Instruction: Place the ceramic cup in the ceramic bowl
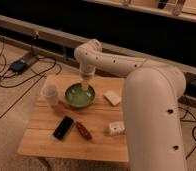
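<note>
The ceramic cup (pixel 50 93), small, pale and handleless, stands upright on the wooden table (pixel 98 142) at its left side. The green ceramic bowl (pixel 80 95) sits just right of the cup, apart from it. My gripper (pixel 85 88) hangs from the white arm straight over the bowl, its tip low above the bowl's far inner side. It is to the right of the cup and holds nothing that I can see.
A black phone (pixel 64 127) and a reddish-brown object (pixel 83 130) lie in front of the bowl. A flat white block (pixel 111 97) lies right of the bowl, a small white box (pixel 116 128) at front right. My bulky arm (pixel 153 120) covers the table's right edge. Cables lie on the floor at left.
</note>
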Action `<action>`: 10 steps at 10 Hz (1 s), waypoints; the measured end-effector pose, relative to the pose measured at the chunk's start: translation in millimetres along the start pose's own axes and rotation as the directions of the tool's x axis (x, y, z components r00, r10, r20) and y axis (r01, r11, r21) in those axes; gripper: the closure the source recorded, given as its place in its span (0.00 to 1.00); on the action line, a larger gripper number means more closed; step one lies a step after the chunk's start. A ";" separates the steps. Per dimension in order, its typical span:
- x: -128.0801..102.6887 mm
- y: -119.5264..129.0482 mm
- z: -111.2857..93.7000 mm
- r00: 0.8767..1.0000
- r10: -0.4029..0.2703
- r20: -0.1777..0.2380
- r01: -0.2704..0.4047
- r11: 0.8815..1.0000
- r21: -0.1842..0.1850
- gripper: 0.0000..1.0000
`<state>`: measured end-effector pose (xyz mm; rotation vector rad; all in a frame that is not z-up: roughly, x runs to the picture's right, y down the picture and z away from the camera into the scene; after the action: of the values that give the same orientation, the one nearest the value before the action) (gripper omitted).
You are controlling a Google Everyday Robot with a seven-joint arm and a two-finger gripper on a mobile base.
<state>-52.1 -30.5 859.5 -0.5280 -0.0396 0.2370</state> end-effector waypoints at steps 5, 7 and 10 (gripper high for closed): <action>-0.1 0.0 0.0 1.000 0.000 0.000 0.000 1.000 0.000 0.39; -9.3 1.5 -7.3 1.000 -0.019 0.023 0.019 1.000 0.000 0.39; -60.3 19.5 -37.6 0.981 -0.164 0.105 0.164 0.986 0.006 0.39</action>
<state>-111.2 -46.9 818.7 -0.5118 -0.1856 0.1035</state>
